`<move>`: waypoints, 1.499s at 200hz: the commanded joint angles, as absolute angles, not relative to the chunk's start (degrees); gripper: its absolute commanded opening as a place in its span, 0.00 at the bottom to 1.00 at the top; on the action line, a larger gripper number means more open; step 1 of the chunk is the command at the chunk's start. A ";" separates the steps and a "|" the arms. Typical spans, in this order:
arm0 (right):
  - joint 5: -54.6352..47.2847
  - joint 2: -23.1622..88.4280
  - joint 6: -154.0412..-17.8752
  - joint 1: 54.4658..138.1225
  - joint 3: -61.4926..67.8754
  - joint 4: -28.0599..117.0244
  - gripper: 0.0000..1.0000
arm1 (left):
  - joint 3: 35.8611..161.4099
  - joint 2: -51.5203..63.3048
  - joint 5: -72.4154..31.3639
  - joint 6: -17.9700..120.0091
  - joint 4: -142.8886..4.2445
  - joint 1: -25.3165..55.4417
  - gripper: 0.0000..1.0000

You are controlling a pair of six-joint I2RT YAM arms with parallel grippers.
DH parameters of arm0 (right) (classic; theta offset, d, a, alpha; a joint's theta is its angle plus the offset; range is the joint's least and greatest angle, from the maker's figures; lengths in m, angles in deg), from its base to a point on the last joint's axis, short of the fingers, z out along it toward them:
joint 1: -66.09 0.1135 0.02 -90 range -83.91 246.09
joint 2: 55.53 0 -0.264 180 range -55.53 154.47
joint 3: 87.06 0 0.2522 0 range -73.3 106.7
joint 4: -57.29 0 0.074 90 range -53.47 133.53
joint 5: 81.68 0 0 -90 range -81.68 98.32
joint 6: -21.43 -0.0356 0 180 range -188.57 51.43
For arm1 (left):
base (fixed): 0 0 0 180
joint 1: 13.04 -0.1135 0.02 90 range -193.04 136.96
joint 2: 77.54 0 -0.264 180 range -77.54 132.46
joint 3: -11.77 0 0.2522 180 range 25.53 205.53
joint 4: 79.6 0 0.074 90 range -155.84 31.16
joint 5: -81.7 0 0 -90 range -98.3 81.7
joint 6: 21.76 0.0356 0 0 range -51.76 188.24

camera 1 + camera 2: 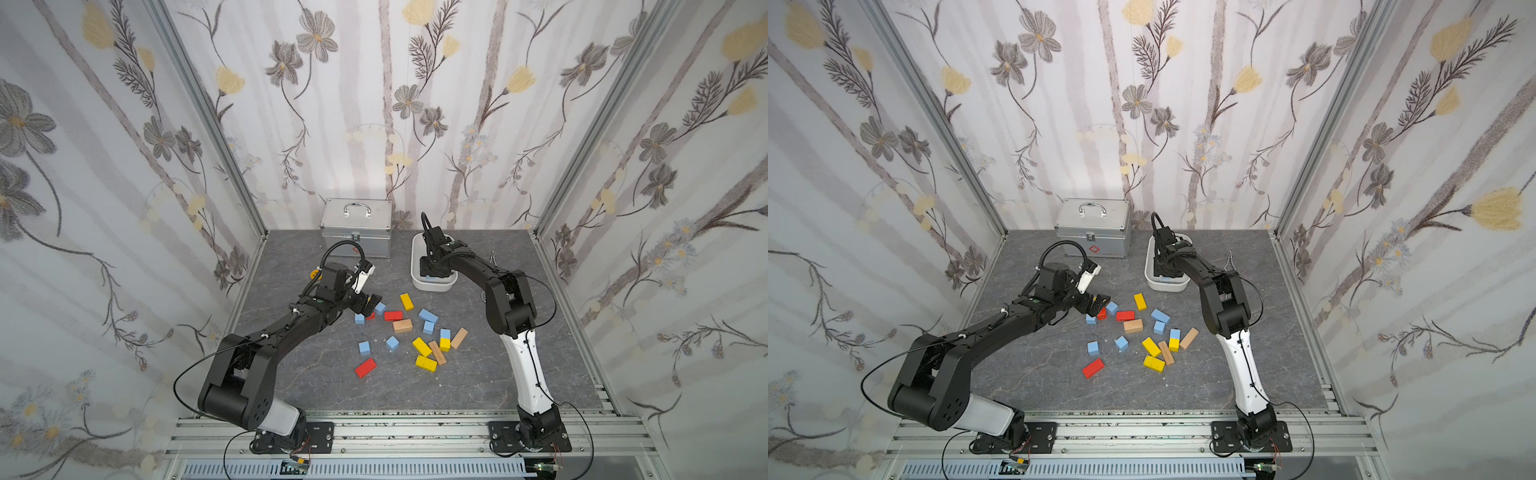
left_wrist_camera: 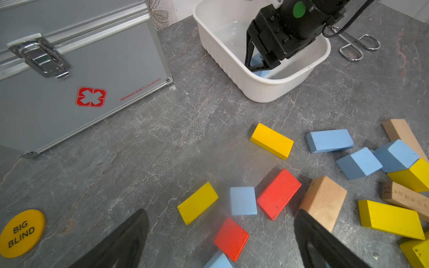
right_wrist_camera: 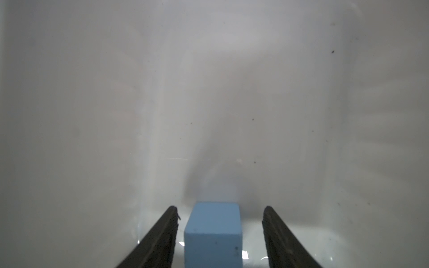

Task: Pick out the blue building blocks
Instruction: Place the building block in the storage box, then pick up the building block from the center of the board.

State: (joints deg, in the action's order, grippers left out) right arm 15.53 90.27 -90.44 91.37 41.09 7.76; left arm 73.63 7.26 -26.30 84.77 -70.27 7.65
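On a grey stone-look tabletop (image 1: pixel 316 386) walled in floral paper, the right gripper (image 3: pixel 220 208) sits inside a white tub (image 1: pixel 432 286), jaws part-open and clear of the blue block (image 3: pixel 213 234) standing between them. The left gripper (image 1: pixel 370 305), wide open and empty, hangs over the scattered blue blocks (image 1: pixel 364 348). A crooked exit could clip the tub's block, and crowding red blocks (image 1: pixel 392 316) invite a wrong pick.
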 commanded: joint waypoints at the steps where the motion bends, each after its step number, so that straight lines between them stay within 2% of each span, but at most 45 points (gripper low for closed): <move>1: 17.35 88.47 -91.06 91.51 41.15 8.20 0.64 | 73.58 6.75 -26.20 85.77 -70.74 7.71 1.00; 69: 20.37 81.71 -91.68 91.58 38.66 8.18 0.72 | 72.20 3.23 -26.94 85.40 -73.81 7.70 1.00; 164: 23.49 62.83 -91.80 93.40 26.51 7.69 0.80 | 74.09 -7.35 -27.13 83.44 -70.64 8.30 1.00; 205: 22.55 54.17 -92.89 94.93 18.29 7.73 0.82 | 73.38 -10.92 -26.29 86.26 -64.58 11.95 1.00; 300: 21.89 40.50 -98.94 101.29 1.38 7.57 1.00 | 69.13 -15.02 -22.99 84.33 -63.33 19.20 1.00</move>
State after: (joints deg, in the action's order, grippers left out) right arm 21.84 42.79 -95.60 100.57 4.63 6.45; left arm 69.71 -14.23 -24.77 84.64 -64.08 18.32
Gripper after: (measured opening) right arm 0.999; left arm 0.997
